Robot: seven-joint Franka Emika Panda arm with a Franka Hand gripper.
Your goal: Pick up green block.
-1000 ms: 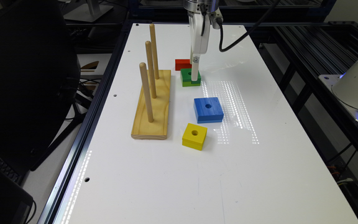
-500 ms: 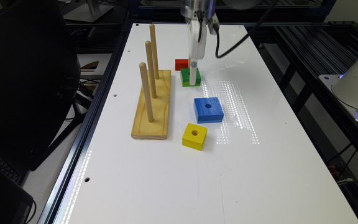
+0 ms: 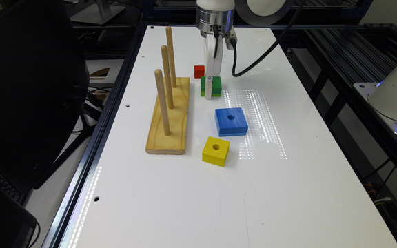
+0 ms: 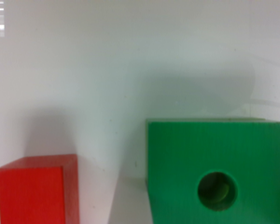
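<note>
Green block: the green block [image 3: 211, 86] sits flat on the white desk [image 3: 288, 172], toward the far end, its dark top over a lime lower layer and its round centre hole facing up (clearest in the wrist view [image 4: 217, 177]).

Gripper: the gripper [image 3: 208, 90] hangs straight down from the wrist, its white tip reaching the near edge of the green block; whether it is wide, narrow or closed on the block, I cannot tell from either view.

Why this pose: a vertical approach suits a flat square block that must be taken by its side faces, which is likely why the arm comes from directly above.

Red block: a small red block [image 3: 199, 71] lies just behind the green one, apart from it; the gap looks narrow, so it could be nudged.

Other blocks: a larger blue block [image 3: 231, 121] and a yellow block [image 3: 215, 151] lie nearer the camera, well apart from the target.

Peg board: a wooden base with three upright pegs [image 3: 168, 117] stands at the exterior view's left.

Step in hand: closing the gripper for the grasp, with the block resting level on the desk.
</note>
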